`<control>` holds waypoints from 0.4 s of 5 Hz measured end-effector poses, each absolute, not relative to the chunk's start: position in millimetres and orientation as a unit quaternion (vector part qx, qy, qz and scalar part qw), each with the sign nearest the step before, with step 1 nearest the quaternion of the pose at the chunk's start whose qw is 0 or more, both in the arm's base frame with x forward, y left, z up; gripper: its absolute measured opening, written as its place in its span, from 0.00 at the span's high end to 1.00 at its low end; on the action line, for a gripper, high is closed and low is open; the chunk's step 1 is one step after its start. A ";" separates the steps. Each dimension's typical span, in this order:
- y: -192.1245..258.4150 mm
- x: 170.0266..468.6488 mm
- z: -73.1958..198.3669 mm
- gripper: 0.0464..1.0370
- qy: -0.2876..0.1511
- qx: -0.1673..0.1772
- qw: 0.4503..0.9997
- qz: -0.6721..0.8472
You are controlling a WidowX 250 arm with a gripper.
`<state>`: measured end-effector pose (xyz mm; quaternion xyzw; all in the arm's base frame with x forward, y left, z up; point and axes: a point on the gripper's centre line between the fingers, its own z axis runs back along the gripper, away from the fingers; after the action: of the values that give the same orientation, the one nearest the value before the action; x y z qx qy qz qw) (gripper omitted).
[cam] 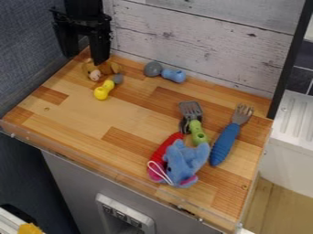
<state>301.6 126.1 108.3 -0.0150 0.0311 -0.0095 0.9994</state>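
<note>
ok, gripper [86,59] hangs w/ fingers spread apart, nothing clamped, right by the brown plush [109,68] at the far corner of the wood top [134,114]. prob best to centre over its body, go down straight & slow, close softly bc it looks squishy, & keep clear of the plank wall [196,41] & yellow toy [101,93] just beside it

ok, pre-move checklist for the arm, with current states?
1. Gripper open: ok, fingers apart.
2. Nothing held: ok, none seen between the fingers.
3. Fingertips free of the brown plush: cannot tell, one overlaps it in view.
4. Space around the brown plush: not ok, yellow toy close beside it.
5. Blue plush clear of other items: not ok, overlaps the red item.
</note>
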 end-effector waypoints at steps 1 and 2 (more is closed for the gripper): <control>127.7 307.0 99.7 0.04 0.035 -0.019 0.998 -0.058; 135.9 326.0 101.7 0.04 0.017 -0.011 0.991 -0.135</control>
<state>326.0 135.9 101.7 -0.0111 0.0175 -0.1351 0.9906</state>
